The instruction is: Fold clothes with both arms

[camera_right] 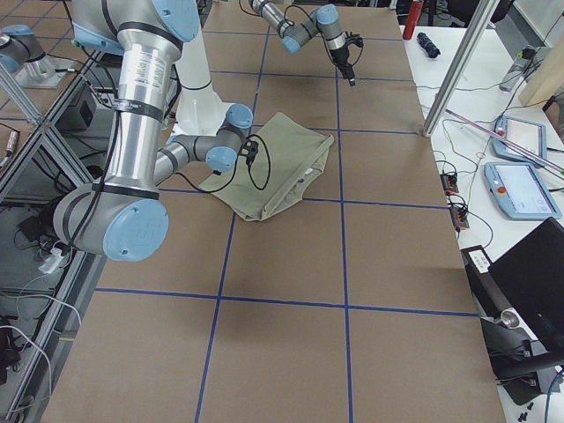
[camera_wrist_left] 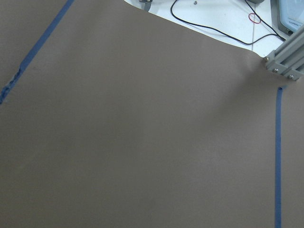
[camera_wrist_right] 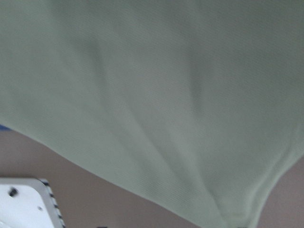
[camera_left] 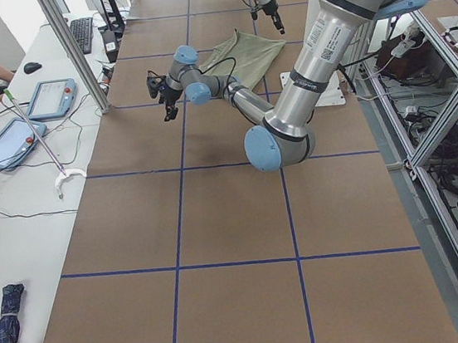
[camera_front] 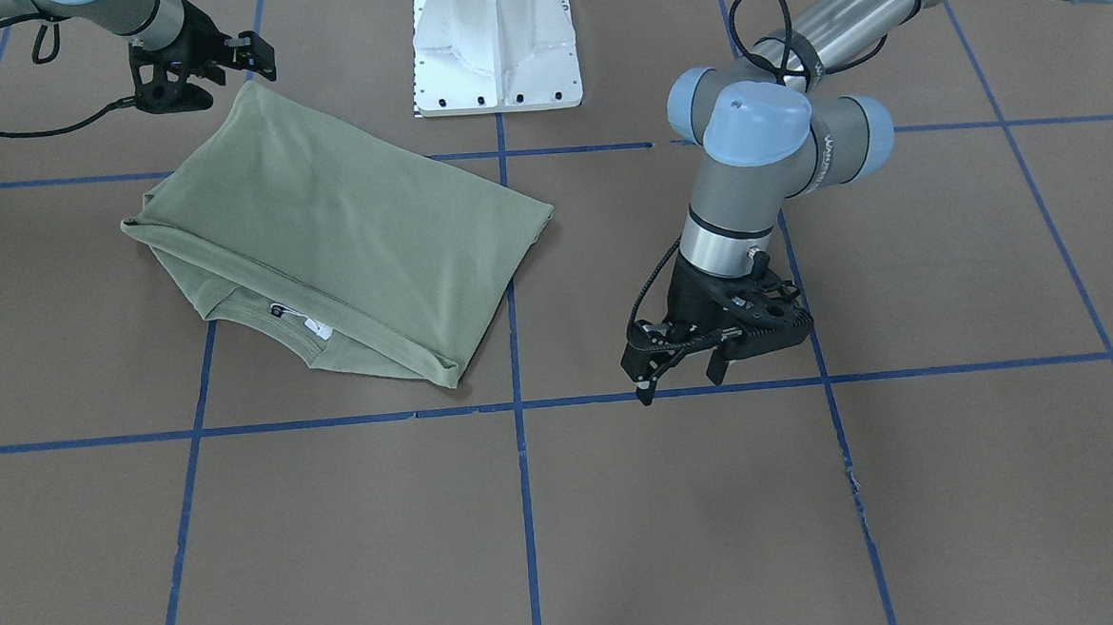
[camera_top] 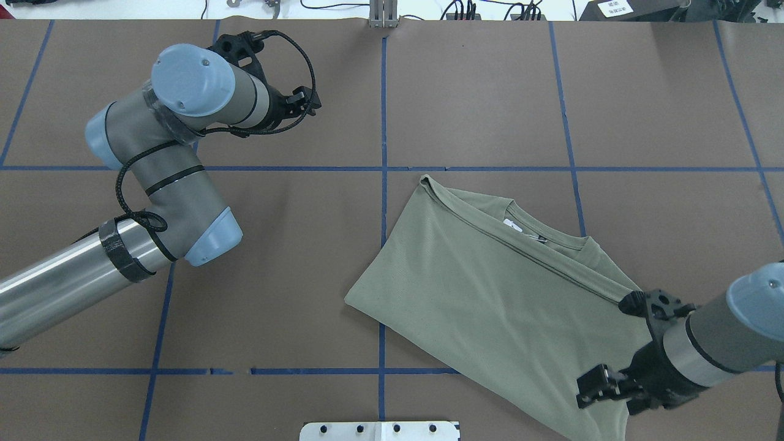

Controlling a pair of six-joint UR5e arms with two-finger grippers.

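Bright, even light fell from overhead, leaving only soft, thin shadows beneath the shirt (camera_front: 343, 238). Highlights streaked the left arm (camera_top: 55, 282) along its steel tube. The right wrist view was blurred throughout; the others were sharp.

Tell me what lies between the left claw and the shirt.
Between left claw and shirt: bare brown table, one blue tape line, per front-facing view.

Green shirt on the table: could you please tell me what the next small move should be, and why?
Probably move the right gripper across the shirt toward its folded edge. It hovers over one corner, apparently open, with cloth filling its wrist view, while the shirt lies flat and ungrasped. The left gripper, open, hangs over bare table well away from the shirt.
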